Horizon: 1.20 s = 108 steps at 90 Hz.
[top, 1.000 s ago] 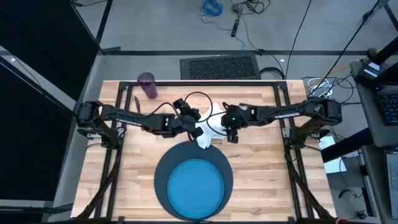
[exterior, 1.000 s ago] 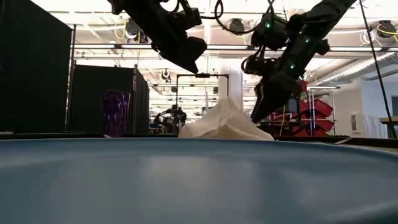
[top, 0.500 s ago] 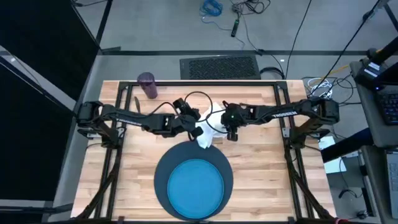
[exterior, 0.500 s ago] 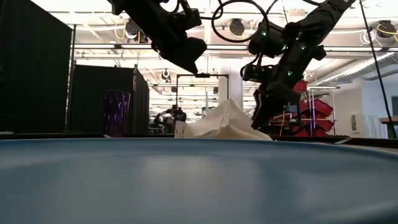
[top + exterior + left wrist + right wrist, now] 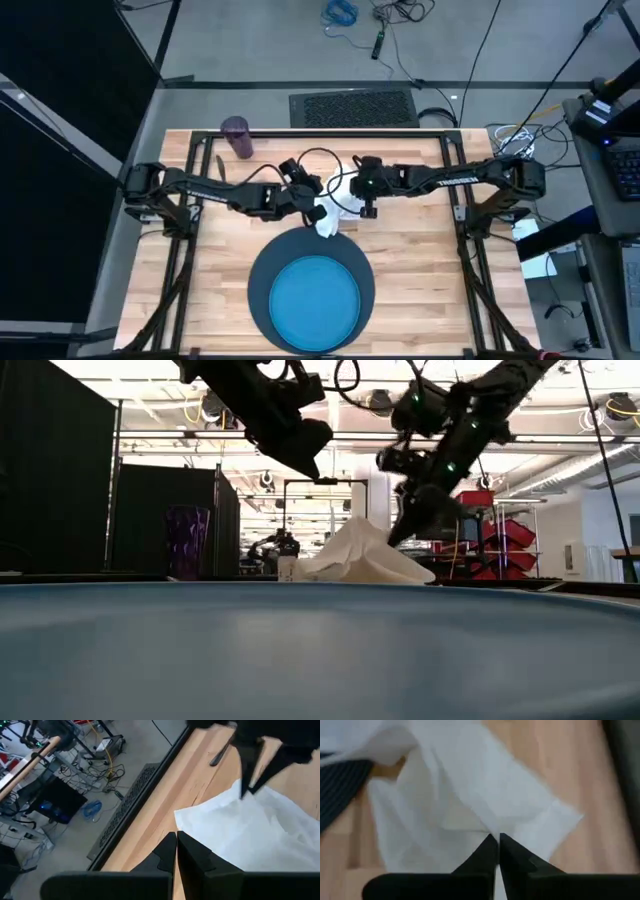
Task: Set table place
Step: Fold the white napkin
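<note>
The white napkin (image 5: pixel 333 208) lay rumpled and peaked near the middle of the table (image 5: pixel 410 270), just beyond the far edge of the dark slate-blue mat (image 5: pixel 262 282), which carried the bright blue plate (image 5: pixel 316 304). The right gripper (image 5: pixel 365 208) sat at the napkin's right side, its fingers (image 5: pixel 489 851) pressed together down at the cloth; whether a fold was pinched between them could not be told. The left gripper (image 5: pixel 318 200) hung above the napkin's left edge, its fingers (image 5: pixel 172 851) together with nothing between them and clear of the cloth. The purple cup (image 5: pixel 237 136) stood well apart at the table's far left corner, with a dark utensil (image 5: pixel 217 163) lying near it.
</note>
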Motion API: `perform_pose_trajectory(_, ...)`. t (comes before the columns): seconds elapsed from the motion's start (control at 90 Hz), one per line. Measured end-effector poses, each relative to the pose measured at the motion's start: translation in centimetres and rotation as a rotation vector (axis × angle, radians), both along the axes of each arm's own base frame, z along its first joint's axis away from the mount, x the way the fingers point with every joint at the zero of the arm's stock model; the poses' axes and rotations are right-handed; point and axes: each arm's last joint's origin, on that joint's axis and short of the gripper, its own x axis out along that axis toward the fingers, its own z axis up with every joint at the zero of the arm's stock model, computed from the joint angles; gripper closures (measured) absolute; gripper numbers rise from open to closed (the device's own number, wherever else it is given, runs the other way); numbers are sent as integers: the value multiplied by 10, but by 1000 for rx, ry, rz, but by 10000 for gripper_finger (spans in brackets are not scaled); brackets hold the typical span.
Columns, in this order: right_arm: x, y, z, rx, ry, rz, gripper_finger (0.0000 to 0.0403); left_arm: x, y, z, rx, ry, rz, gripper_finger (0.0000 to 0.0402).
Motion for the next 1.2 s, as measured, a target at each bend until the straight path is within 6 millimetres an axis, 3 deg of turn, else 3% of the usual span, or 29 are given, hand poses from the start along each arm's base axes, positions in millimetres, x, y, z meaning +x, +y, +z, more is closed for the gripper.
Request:
perform_pose_trajectory(0.322,17,-9,47,-206,-1,-39,403,1,1,-1,-48,-29,2,402)
perform_pose_trajectory(0.5,19,-10,61,-260,17,-22,403,6,15,-14,-114,-51,57,402)
perform_pose_trajectory(0.644,13,-12,69,-318,80,-50,403,19,22,-30,-222,-73,-36,395)
perform_pose_trajectory(0.867,1,-14,83,-314,69,-65,403,42,22,-50,-250,-124,-243,334)
perform_pose_trajectory(1.2,-13,-23,91,-305,75,-112,403,49,12,-47,-277,-251,-228,225)
